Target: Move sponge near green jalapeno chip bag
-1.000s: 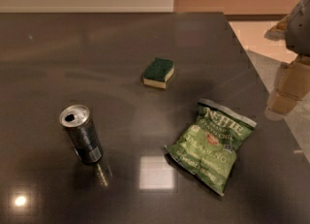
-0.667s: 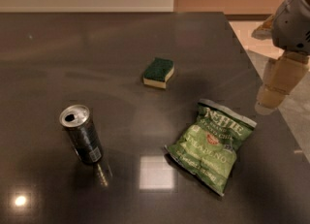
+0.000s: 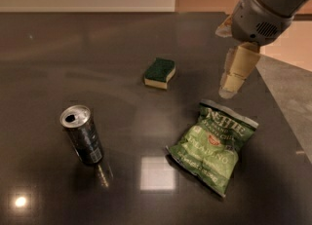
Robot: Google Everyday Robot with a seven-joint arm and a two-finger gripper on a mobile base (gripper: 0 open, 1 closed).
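The sponge point(image 3: 160, 72), dark green on top over pale yellow foam, lies on the dark table around the middle. The green jalapeno chip bag point(image 3: 214, 146), light green with a dark band and white lettering at its far end, lies flat to the sponge's lower right. My gripper point(image 3: 233, 75) hangs from the grey arm at the upper right. It is above the table, to the right of the sponge and just beyond the bag's top edge, touching neither.
A dark metal drink can point(image 3: 81, 134) with an opened top stands upright at the left front. The table's right edge point(image 3: 278, 102) runs diagonally past the bag, with paler floor beyond. Ceiling lights reflect on the tabletop.
The arm and gripper have moved left and inward from the table's right edge, now over the tabletop near the bag's top. Sponge, bag and can have not moved.
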